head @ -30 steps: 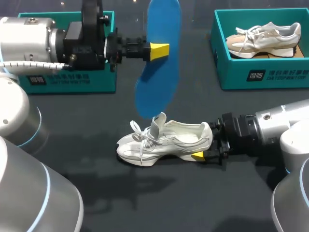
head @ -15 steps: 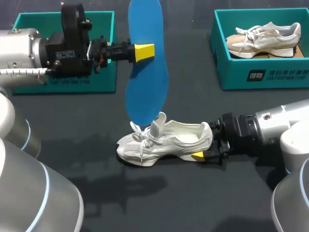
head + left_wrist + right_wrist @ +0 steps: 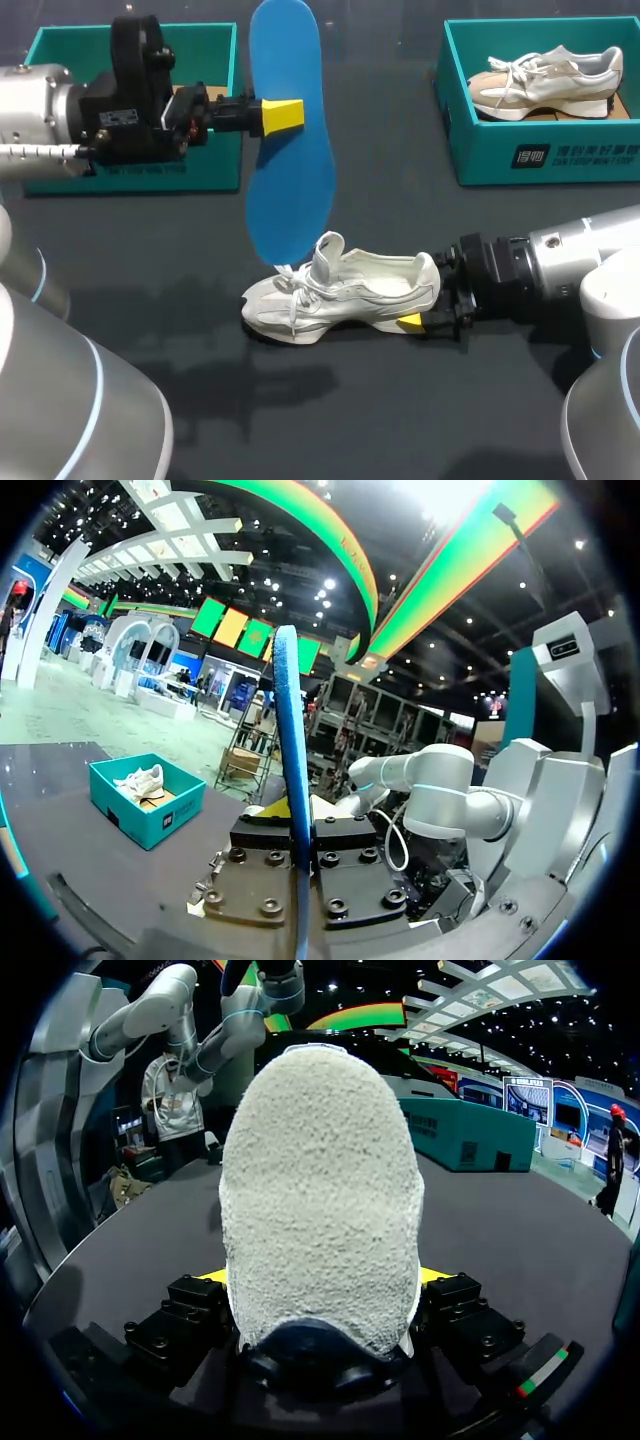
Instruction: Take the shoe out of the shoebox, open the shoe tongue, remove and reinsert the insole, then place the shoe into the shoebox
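Note:
A blue insole (image 3: 290,150) hangs upright in the air above the table, its lower end just over the toe of the white shoe (image 3: 340,295). My left gripper (image 3: 282,115) is shut on the insole's middle from the left side. In the left wrist view the insole (image 3: 291,740) stands edge-on between the fingers of the left gripper (image 3: 297,815). The shoe lies on the dark table, toe to the left and tongue raised. My right gripper (image 3: 422,292) clasps its heel from both sides. In the right wrist view the fuzzy heel (image 3: 320,1190) fills the space between the right gripper's (image 3: 322,1280) fingers.
A teal shoebox (image 3: 215,165) stands at the back left behind my left arm. At the back right, a second teal shoebox (image 3: 540,155) holds another white and beige shoe (image 3: 545,85). The left wrist view also takes in that shoebox (image 3: 145,810).
My left arm has drawn back to the left, carrying the insole leftward with it. The right arm and the shoe have stayed where they were.

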